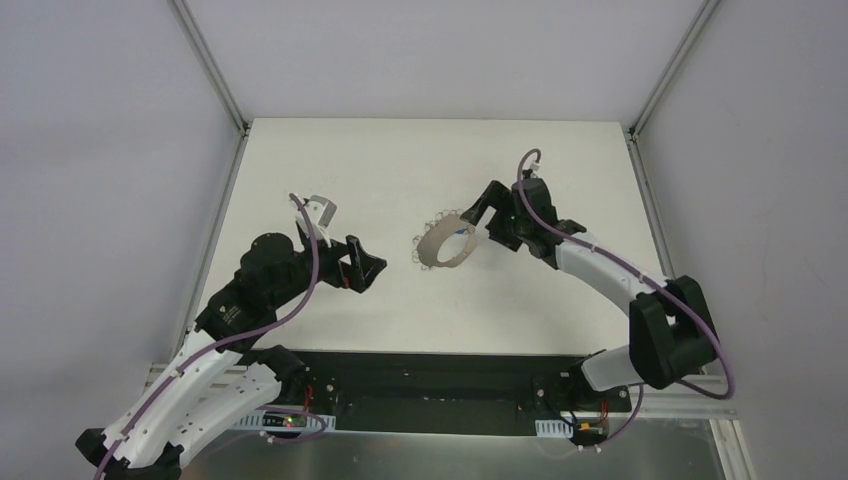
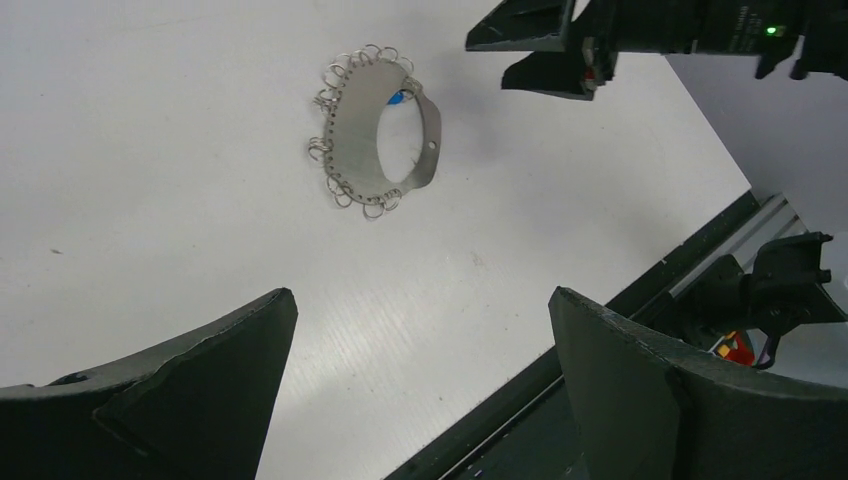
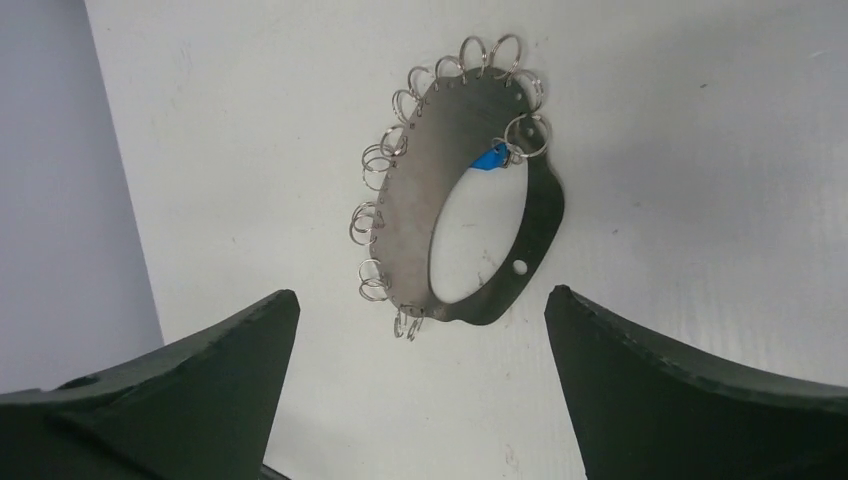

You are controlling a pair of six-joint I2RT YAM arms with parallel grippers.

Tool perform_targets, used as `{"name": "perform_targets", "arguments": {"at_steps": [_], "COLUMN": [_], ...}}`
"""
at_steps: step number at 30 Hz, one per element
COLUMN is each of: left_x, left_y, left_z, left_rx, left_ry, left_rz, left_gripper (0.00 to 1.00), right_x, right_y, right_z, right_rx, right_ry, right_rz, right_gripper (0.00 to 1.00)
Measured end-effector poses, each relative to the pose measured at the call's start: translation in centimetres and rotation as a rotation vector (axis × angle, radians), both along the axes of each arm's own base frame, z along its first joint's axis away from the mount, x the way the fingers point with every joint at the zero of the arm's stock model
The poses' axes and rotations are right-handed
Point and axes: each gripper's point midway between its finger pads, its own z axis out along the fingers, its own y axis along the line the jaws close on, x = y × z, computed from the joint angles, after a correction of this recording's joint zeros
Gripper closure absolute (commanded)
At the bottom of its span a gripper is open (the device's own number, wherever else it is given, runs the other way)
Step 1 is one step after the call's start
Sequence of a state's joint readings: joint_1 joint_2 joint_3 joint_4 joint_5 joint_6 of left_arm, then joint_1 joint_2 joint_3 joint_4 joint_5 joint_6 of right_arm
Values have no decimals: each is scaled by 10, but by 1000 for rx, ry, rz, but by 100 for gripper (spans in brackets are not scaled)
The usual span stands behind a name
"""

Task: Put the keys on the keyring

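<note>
Your right tool (image 3: 420,293) gapes empty near the keyring (image 3: 415,200) on the bench (image 3: 700,150); the left tool (image 2: 422,295), also spread, stands well apart. The blue key (image 3: 490,158) sits by a loop inside the rim; a careless pinch may skid the thin ring

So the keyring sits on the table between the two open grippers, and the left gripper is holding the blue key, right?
Not quite. The left gripper is empty; the blue key is at a small loop on the keyring, as the right wrist view shows. The rest holds.
</note>
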State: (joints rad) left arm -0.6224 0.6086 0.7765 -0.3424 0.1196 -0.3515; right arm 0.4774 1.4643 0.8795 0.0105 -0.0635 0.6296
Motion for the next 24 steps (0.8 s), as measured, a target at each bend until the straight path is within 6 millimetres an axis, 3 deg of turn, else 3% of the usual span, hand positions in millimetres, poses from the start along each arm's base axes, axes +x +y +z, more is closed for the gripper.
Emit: {"name": "perform_targets", "arguments": {"at_steps": [6,13,24], "left_x": [6,11,11], "left_y": [10,19,21], "left_z": [0,-1,-1], "left_rx": [16,31,33], "left_ry": [-11,-18,-20], "left_rz": [66,120,128], "left_gripper": [1,0,0], "right_x": [-9,-44,-72], "right_y": [-27,-52,-101], "right_z": [42,80,133], "right_rx": [-174,-433,-467], "right_ry": [-126,-290,-437], "right_rz": [-60,-137,-269], "right_gripper": [1,1,1]}}
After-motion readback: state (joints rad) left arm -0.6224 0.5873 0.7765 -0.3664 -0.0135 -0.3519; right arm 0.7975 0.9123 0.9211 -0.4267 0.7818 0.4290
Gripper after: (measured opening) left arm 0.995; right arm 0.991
